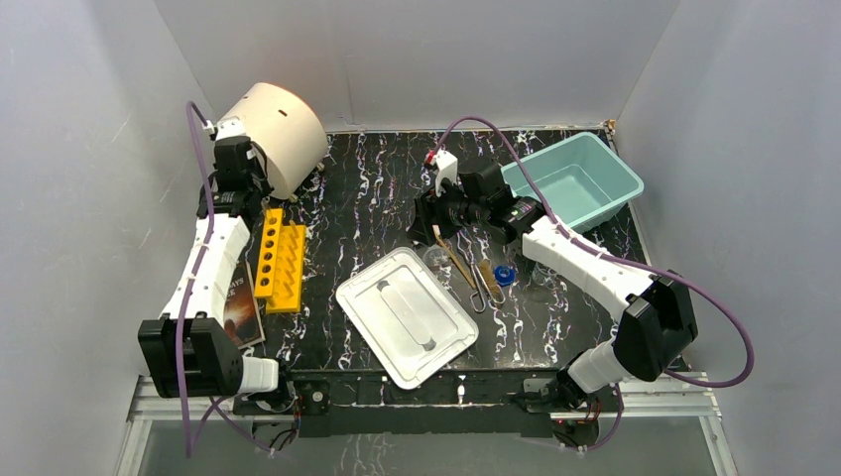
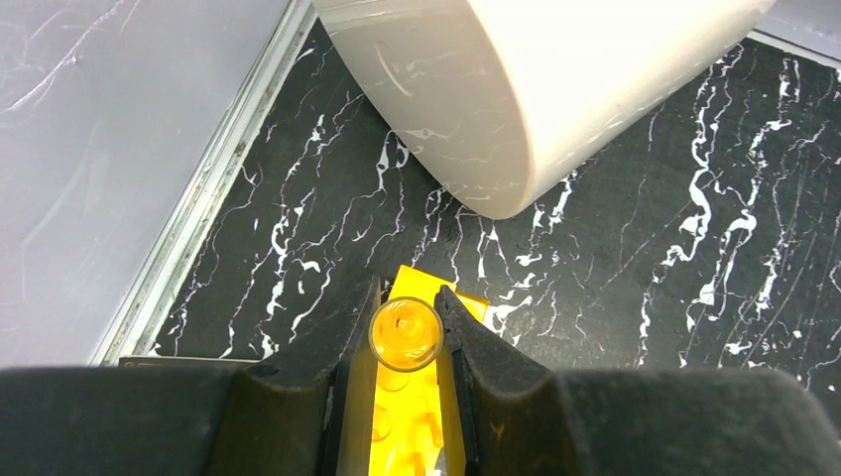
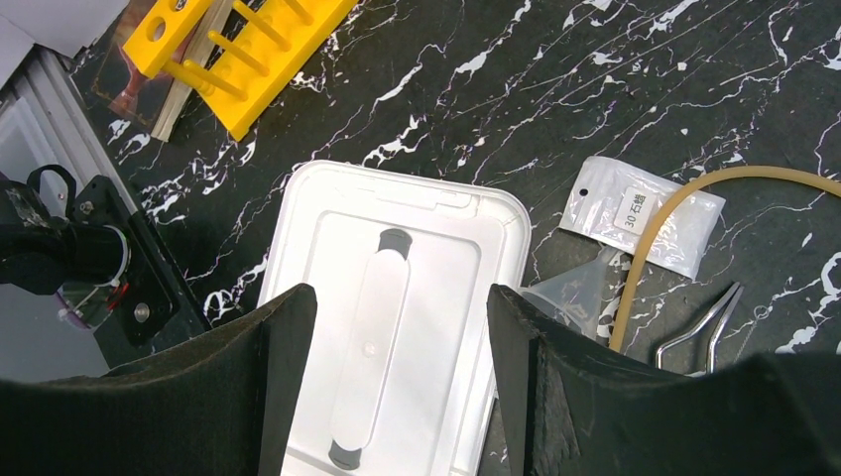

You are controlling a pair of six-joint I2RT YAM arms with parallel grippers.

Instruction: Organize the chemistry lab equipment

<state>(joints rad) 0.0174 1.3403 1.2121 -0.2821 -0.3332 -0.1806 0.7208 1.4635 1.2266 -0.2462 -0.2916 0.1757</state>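
The yellow test-tube rack [image 1: 281, 263] stands at the left of the table. Over its far end, the left gripper [image 2: 407, 297] is clenched on a clear glass test tube [image 2: 405, 332], seen end-on between the fingers. Whether the tube's foot sits in a hole cannot be told. A dark-covered book [image 1: 241, 309] lies against the rack's outer side, and a cream-white drum [image 1: 278, 134] lies on its side just beyond.

A white lid [image 1: 407, 315] lies flat near the front centre, well apart from the open-topped teal bin [image 1: 580, 188] at the far right, whose bare floor shows.

The surface is a black, white-veined marble-pattern table [image 1: 377, 188], enclosed by pale grey walls [image 1: 446, 59].

The right gripper [image 3: 399, 297] hovers above the lid with its jaws spread wide, gripping nothing. Just beside the lid's edge, toward the bin, lie a clear funnel [image 3: 575, 293], a white packet [image 3: 643, 213], tan rubber tubing [image 3: 774, 172] curving across the packet, and thin metal tongs [image 3: 706, 325]. A blue cap [image 1: 506, 275] lies near the tongs.
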